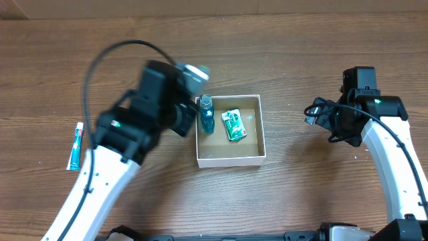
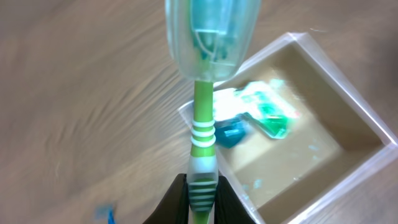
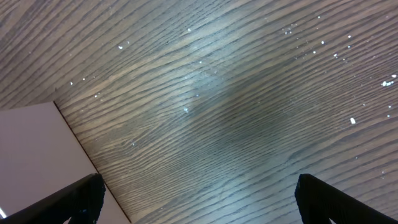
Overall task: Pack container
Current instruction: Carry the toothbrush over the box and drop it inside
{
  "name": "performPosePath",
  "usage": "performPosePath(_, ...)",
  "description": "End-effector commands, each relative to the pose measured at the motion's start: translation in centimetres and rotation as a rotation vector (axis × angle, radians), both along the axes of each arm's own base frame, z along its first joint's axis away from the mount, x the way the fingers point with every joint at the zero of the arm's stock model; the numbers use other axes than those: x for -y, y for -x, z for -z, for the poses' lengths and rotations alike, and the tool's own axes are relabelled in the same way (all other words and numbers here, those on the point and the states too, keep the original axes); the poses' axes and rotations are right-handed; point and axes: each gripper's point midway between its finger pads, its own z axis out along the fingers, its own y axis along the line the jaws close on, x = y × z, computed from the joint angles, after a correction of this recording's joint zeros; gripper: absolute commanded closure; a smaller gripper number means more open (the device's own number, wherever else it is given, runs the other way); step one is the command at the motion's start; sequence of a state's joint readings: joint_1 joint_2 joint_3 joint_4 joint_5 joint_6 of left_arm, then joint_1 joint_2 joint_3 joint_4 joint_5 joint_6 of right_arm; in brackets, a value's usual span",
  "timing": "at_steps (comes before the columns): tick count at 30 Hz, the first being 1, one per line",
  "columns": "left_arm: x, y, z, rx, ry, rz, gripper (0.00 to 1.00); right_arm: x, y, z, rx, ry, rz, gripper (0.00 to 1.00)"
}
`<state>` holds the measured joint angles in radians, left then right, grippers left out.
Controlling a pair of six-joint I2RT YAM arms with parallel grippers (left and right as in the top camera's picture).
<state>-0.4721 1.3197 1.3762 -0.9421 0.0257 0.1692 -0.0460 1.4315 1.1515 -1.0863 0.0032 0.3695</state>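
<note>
Your left gripper (image 2: pixel 202 190) pinches a green-and-white capped toothbrush (image 2: pixel 203 106) just left of the square white-walled container (image 1: pixel 231 161) — your right gripper (image 3: pixel 199 196) is spread wide.

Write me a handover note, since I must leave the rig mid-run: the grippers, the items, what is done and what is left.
Left gripper: shut on the toothbrush, held in the air by the container's upper left corner.
Right gripper: open and empty, over bare table to the right of the container.
Done: the blue bottle and green packet lie in the container.
Left: put the toothbrush in; the small tube on the table at far left probably goes in too.
</note>
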Motion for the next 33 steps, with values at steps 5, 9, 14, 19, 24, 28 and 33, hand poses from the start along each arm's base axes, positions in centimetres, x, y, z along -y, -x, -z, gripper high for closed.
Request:
performPosePath(5,8.4,2.8,7.5,-0.095,-0.216,0.445,0.96,0.0,0.0,0.0,0.005,-0.005,0.000,0.00)
performPosePath(9,8.6,2.8,13.1,-0.260,-0.280,0.434,0.96,0.0,0.0,0.0,0.004,-0.004,-0.001,0.00)
performPosePath(14,8.4,3.6,18.1,-0.416,-0.328,0.427,0.96,0.0,0.0,0.0,0.005,-0.004,0.000,0.00)
performPosePath(19,9.0,2.9,15.3,-0.379,-0.304,0.419,0.61,0.0,0.0,0.0,0.005,-0.004,0.000,0.00)
performPosePath(24,7.8,1.7,4.7,-0.248,-0.269,0.284,0.41,0.0,0.0,0.0,0.005,-0.003,-0.004,0.00)
performPosePath(28,1.3,0.1,-1.6,-0.114,-0.257,-0.065,0.00,0.0,-0.1,0.0,0.008,-0.002,-0.004,0.00)
performPosePath(33,-8.4,-1.4,-1.6,-0.226,-0.148,-0.436,0.00,0.0,-0.1,0.0,0.008,-0.002,-0.007,0.00)
